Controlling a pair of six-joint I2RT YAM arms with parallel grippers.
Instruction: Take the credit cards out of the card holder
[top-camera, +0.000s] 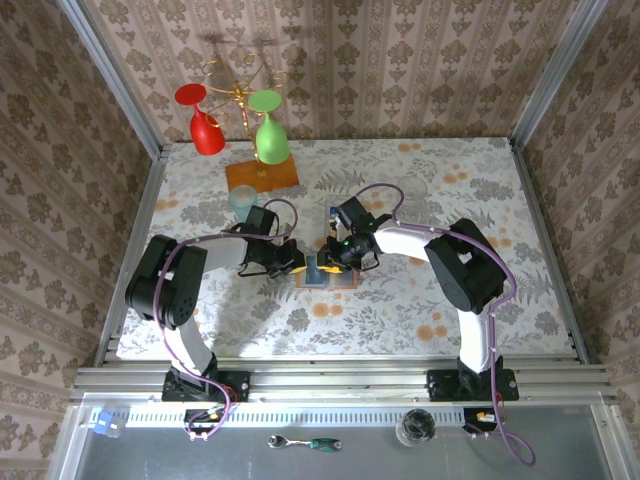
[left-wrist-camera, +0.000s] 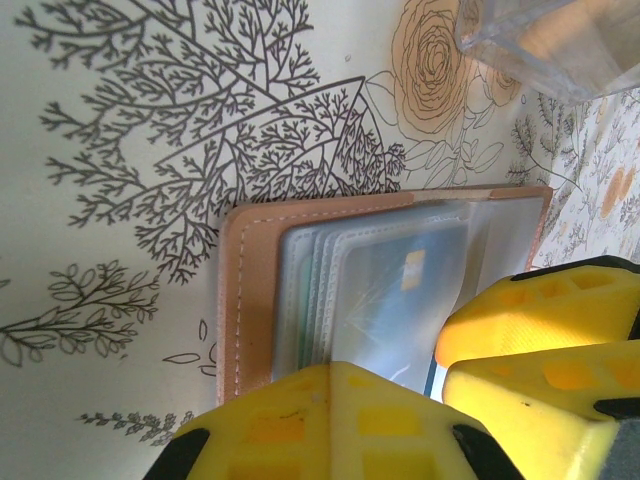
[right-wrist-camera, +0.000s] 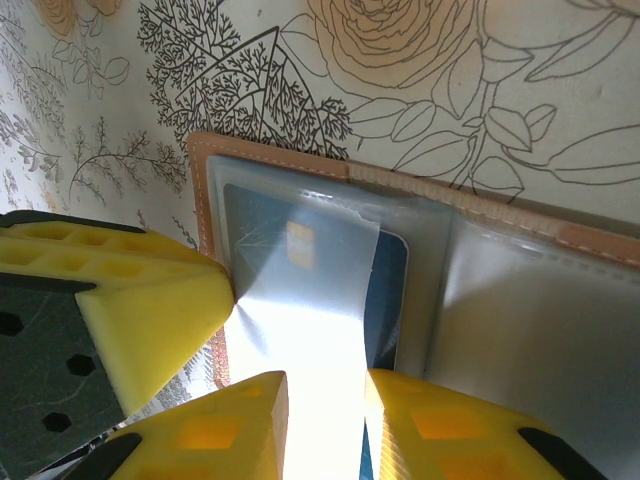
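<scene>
Small flat tan-pink leather card holder lies open on the floral tablecloth, near the middle of the table and between the two arms. The left wrist view shows its stitched leather edge and a stack of clear plastic sleeves. A dark blue credit card with a gold chip sits inside a sleeve. It shows through the plastic in the right wrist view too, not out of the holder.

Left gripper comes in from the left. Its yellow fingers are pressed together, with the tip on the sleeve stack at the holder's edge.

Right gripper comes in from the right, over the holder. Its fingers are narrowly apart and a glaring clear sleeve flap runs up between them. Can't tell whether the flap is actually clamped. The two grippers are just beside each other.

Far left: a gold wire rack on an orange wooden base, with a red glass and a green glass hanging upside down.
</scene>
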